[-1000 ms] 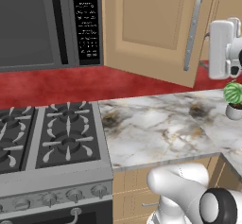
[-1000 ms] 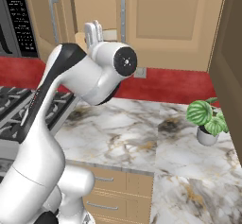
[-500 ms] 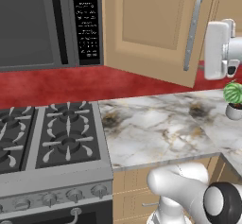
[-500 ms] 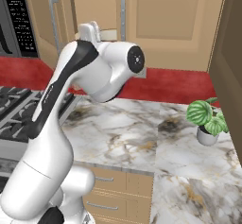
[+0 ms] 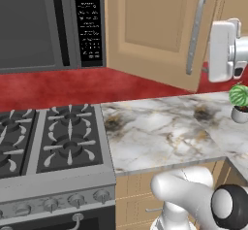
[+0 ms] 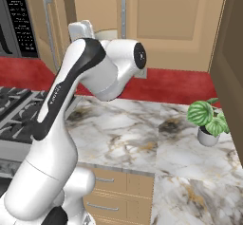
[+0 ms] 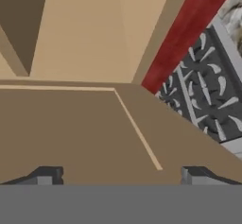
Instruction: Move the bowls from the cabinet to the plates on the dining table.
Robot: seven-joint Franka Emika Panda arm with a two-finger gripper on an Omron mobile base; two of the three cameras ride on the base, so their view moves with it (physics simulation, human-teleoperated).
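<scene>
The light tan cabinet [image 5: 155,35] hangs right of the microwave, its door swung open, with a long grey bar handle [image 5: 195,35]. My white hand [image 5: 224,55] is raised just right of that handle, at the cabinet's height. In the right base view the hand [image 6: 81,29] sits between two door handles. A pale cream shape [image 6: 107,32] peeks out behind the arm; I cannot tell whether it is a bowl. In the hand view my gripper [image 7: 122,176] is open with nothing between its fingertips [image 7: 47,175], facing tan wood panels. The plates and the dining table are out of view.
A marble counter [image 5: 160,132] runs below the cabinet. A small potted plant [image 6: 208,120] stands at its right end. A gas stove [image 5: 53,141] sits to the left under a black microwave [image 5: 43,25]. A red wall strip runs behind.
My arm's elbow has swung to the right and risen slightly, while the hand stayed near the cabinet handle. The jaws stayed open.
</scene>
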